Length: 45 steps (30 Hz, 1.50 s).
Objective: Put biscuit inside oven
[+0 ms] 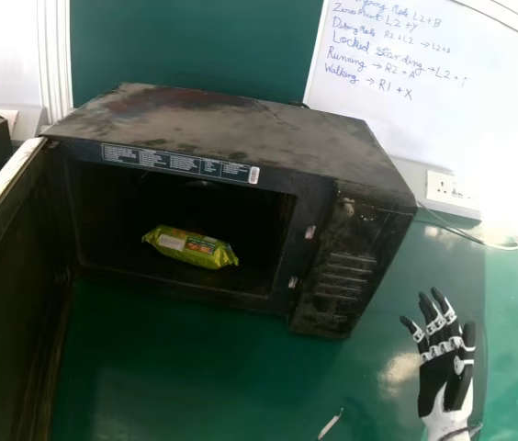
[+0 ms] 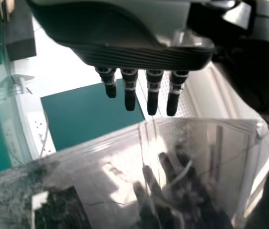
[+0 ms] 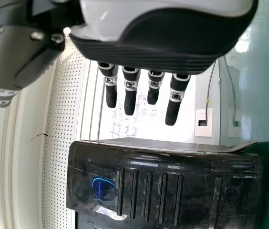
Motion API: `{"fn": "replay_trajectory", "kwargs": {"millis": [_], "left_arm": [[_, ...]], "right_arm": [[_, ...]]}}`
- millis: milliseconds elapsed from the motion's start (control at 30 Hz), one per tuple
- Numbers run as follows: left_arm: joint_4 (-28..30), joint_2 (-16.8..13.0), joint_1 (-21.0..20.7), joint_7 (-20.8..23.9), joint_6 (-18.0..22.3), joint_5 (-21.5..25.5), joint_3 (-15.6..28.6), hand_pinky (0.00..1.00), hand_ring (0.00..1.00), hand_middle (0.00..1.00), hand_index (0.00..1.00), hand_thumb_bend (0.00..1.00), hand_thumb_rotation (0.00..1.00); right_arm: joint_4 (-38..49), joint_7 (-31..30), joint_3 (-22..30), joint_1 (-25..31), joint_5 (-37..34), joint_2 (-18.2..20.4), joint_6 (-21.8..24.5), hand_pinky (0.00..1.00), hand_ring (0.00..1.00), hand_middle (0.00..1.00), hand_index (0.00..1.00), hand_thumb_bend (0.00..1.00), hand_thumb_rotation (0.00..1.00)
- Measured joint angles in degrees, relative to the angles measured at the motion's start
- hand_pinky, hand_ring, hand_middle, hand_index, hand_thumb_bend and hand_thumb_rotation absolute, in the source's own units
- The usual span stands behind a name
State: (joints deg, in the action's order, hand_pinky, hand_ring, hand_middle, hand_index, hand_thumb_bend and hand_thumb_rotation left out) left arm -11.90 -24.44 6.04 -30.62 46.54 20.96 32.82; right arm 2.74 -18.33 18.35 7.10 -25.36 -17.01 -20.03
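Biscuit [image 1: 191, 248] lies lengthwise across oven [image 1: 222, 129], right end nearer; left hand [image 2: 130, 90], right hand [image 1: 437, 372] open wide.

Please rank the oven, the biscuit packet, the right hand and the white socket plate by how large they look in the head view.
From largest to smallest:
- oven
- right hand
- biscuit packet
- white socket plate

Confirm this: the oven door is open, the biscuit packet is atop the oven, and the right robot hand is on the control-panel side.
Not atop: the head view shows the biscuit packet inside the oven. The door is open, with the right robot hand on the control-panel side.
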Motion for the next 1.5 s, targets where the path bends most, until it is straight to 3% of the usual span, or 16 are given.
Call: {"fn": "replay_trajectory", "kwargs": {"millis": [100,267,533,733,900,1067,1233,1400,1500], "left_arm": [[-0.4,0.0,0.1,-0.2,2.4,-0.1,-0.4,0.90,0.95,0.95,0.92,1.00,0.99],[-5.3,-0.7,-1.2,-2.5,10.2,0.3,-1.7,0.90,0.95,0.95,0.92,1.00,0.99],[-9.3,-2.1,-2.7,-5.5,14.6,3.0,-4.1,0.91,0.95,0.96,0.93,1.00,1.00],[-10.5,-2.5,-3.0,-6.8,19.8,4.1,-5.6,0.90,0.95,0.96,0.93,1.00,0.99],[-10.7,-3.2,-3.0,-7.1,24.6,4.1,-7.4,0.92,0.95,0.95,0.92,1.00,0.99],[-9.0,-3.3,-2.2,-6.8,25.1,3.7,-9.5,0.95,0.97,0.97,0.93,1.00,1.00],[-5.9,-5.4,-0.7,-5.2,25.1,-1.2,-9.3,0.94,0.97,0.97,0.93,1.00,1.00],[-3.8,-5.8,-0.1,-2.6,25.1,-5.6,-8.9,0.96,0.98,0.98,0.94,1.00,1.00],[-3.2,-6.4,0.3,-1.4,25.3,-8.1,-8.7,0.96,0.99,0.99,0.95,1.00,1.00]], "right_arm": [[-0.3,0.1,0.5,-0.6,0.2,0.0,0.1,0.78,0.86,0.90,0.94,0.98,0.89],[-0.5,0.4,1.3,-2.0,0.5,0.0,0.2,0.77,0.84,0.86,0.91,1.00,0.83],[-1.7,0.9,3.0,-3.4,1.6,-0.1,0.6,0.72,0.83,0.87,0.86,1.00,0.83],[-3.0,1.3,4.4,-4.3,2.9,-0.3,0.1,0.72,0.86,0.89,0.90,1.00,0.81],[-3.3,1.9,4.8,-4.6,3.0,-0.3,0.2,0.69,0.83,0.86,0.87,1.00,0.79],[-3.6,2.2,5.2,-5.3,2.9,-0.3,0.2,0.71,0.81,0.83,0.86,1.00,0.77],[-3.7,2.7,5.3,-5.7,3.0,-0.3,0.5,0.72,0.81,0.83,0.84,1.00,0.78],[-3.7,3.1,5.6,-5.8,3.0,-0.3,0.7,0.68,0.81,0.84,0.84,1.00,0.76],[-3.7,3.3,5.8,-5.8,3.2,-0.3,0.7,0.71,0.84,0.86,0.84,1.00,0.77]]}}
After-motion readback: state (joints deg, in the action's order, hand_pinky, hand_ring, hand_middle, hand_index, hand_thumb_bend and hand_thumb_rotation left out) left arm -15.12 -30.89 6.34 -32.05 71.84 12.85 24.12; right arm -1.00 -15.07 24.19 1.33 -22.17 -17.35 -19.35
